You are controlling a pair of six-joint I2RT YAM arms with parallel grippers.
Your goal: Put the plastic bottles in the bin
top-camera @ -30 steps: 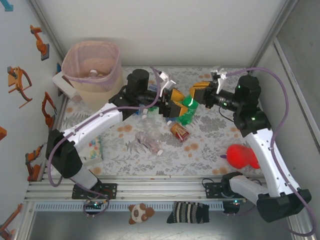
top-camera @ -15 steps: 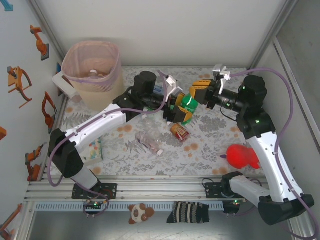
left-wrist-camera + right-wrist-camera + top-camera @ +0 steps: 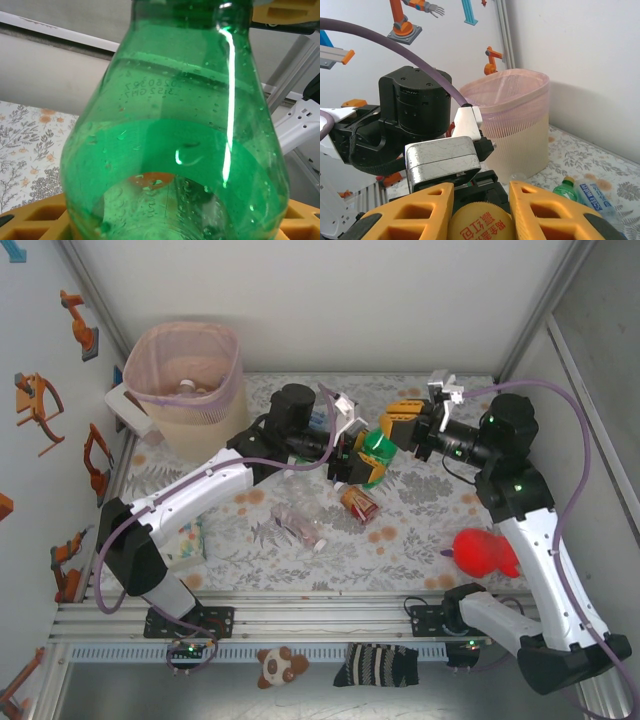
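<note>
A green plastic bottle (image 3: 374, 451) hangs between both arms above the middle of the table. My left gripper (image 3: 357, 457) is shut on its body, and in the left wrist view the green bottle (image 3: 175, 130) sits between the yellow fingers (image 3: 35, 220). My right gripper (image 3: 398, 427) is shut on its yellow cap (image 3: 480, 225). The pink bin (image 3: 200, 430) stands at the far left, and the bin (image 3: 520, 130) is beyond the left wrist in the right wrist view. A clear bottle (image 3: 298, 523) and a copper one (image 3: 358, 503) lie on the table.
A red plush toy (image 3: 485, 552) lies at the right. A white box with coloured dots (image 3: 185, 540) sits at the left front, a small white container (image 3: 125, 410) beside the bin. Two more bottles (image 3: 585, 192) lie near the back wall.
My left gripper moved right onto the green bottle and its jaws closed in on the body. The right gripper kept hold of the cap and rose slightly.
</note>
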